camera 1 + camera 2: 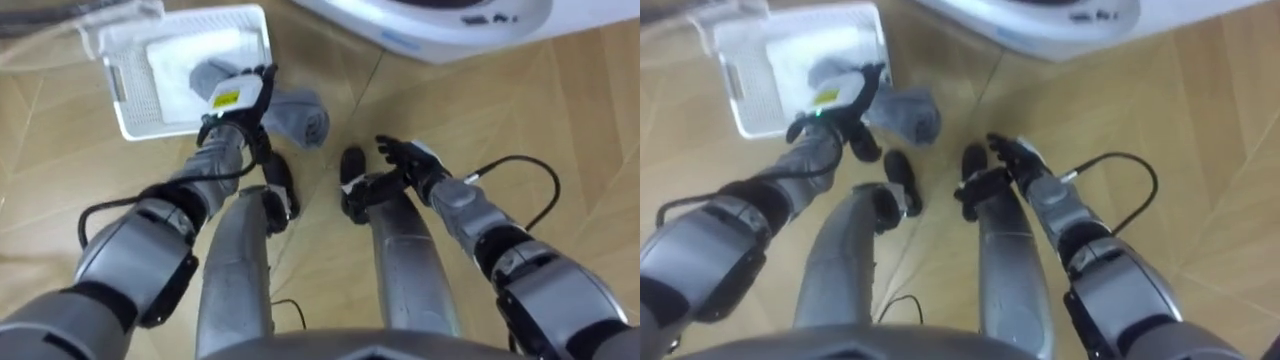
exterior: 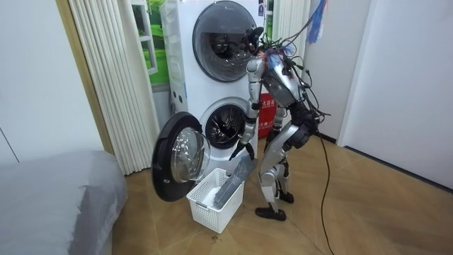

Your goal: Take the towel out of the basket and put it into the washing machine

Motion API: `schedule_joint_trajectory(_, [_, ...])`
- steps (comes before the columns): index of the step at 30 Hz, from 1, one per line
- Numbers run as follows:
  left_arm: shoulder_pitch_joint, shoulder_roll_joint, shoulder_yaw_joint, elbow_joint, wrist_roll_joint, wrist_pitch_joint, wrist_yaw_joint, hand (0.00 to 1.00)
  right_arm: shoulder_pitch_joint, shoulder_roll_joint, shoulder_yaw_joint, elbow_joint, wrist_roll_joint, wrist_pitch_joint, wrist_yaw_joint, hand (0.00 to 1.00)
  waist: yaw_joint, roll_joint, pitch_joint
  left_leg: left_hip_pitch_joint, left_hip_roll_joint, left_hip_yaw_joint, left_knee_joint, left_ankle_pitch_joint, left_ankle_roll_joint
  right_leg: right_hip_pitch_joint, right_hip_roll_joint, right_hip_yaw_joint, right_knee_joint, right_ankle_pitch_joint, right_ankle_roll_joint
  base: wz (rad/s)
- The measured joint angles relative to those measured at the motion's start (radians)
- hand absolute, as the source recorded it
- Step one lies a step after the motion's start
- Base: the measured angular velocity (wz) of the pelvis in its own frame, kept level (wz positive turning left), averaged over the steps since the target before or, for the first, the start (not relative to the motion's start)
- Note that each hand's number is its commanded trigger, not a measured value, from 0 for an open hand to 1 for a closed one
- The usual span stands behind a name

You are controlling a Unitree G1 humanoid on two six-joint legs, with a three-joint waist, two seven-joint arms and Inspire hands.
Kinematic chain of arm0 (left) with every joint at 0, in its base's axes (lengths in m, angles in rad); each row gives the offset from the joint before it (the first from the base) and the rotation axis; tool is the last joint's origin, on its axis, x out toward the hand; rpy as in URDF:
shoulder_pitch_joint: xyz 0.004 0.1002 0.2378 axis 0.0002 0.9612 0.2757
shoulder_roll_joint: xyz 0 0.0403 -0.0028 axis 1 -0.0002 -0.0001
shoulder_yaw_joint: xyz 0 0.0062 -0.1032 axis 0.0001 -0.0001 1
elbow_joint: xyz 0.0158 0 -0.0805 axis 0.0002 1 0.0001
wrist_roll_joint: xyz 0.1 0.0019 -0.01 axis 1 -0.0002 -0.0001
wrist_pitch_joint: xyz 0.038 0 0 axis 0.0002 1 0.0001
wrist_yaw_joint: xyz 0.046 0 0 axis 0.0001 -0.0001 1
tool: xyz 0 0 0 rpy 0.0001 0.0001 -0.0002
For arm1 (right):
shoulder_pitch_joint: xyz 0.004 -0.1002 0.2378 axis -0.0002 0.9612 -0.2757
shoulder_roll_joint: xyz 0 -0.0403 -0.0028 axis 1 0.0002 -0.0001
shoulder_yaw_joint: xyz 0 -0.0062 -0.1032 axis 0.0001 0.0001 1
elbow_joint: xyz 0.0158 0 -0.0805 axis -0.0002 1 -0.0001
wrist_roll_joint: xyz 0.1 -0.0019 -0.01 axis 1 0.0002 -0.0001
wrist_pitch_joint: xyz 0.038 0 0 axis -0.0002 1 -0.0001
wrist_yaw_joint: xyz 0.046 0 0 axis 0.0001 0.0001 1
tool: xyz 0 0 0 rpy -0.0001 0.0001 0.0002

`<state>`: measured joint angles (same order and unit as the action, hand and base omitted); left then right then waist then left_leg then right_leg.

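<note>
A grey towel [image 1: 305, 115] hangs half out of a white laundry basket [image 1: 135, 95] on the floor. My left hand [image 1: 240, 95] is over the basket's rim, fingers open over the towel's upper end. In the room view the towel [image 2: 237, 177] stretches from that hand [image 2: 248, 150] down into the basket [image 2: 212, 209]. My right hand [image 1: 405, 155] hovers above my right knee, fingers relaxed and holding nothing. The white washing machine [image 1: 450, 25] lies just ahead. Its lower drum [image 2: 226, 127] is exposed, with the round door [image 2: 177, 159] swung wide to the room view's left.
I stand bent forward on a wooden floor, close to the stacked machines, with the basket between me and the open door. A second drum [image 2: 223, 32] sits above. A grey bed [image 2: 56, 198] is at the room view's left, and ribbed curtains [image 2: 106, 78] hang behind the door.
</note>
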<state>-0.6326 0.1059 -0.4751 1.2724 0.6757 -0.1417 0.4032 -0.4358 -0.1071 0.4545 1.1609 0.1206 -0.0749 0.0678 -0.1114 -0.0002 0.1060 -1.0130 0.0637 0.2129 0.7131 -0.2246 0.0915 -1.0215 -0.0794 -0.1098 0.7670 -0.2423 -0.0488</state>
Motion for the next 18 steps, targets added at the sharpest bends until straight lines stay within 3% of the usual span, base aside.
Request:
schedule_joint_trajectory(7, [-0.032,0.041,-0.057,0.003,0.067,0.003,0.067,0.00,-0.044,0.002,0.016,-0.028,0.101,-0.003,-0.002,0.00,-0.047,-0.007,0.0041,-0.123,0.005,-0.026,0.094,-0.012,-0.005,-0.110,-0.006,-0.018,0.079,-0.020,-0.014,0.06])
schedule_joint_trajectory(13, [-0.036,0.042,-0.060,0.004,0.105,0.002,0.081,0.00,-0.036,0.000,0.035,-0.090,0.131,-0.025,-0.003,0.00,-0.060,-0.015,0.0045,-0.202,0.031,-0.027,0.213,-0.065,-0.001,-0.182,-0.001,-0.016,0.182,-0.059,-0.019,-0.06])
schedule_joint_trajectory(18, [-0.037,0.063,-0.079,0.006,0.104,0.005,0.095,0.00,-0.045,0.003,0.045,-0.104,0.150,-0.042,-0.002,0.00,-0.077,-0.021,0.0042,-0.254,0.047,-0.040,0.314,-0.104,-0.001,-0.226,0.003,-0.018,0.270,-0.093,-0.023,-0.04])
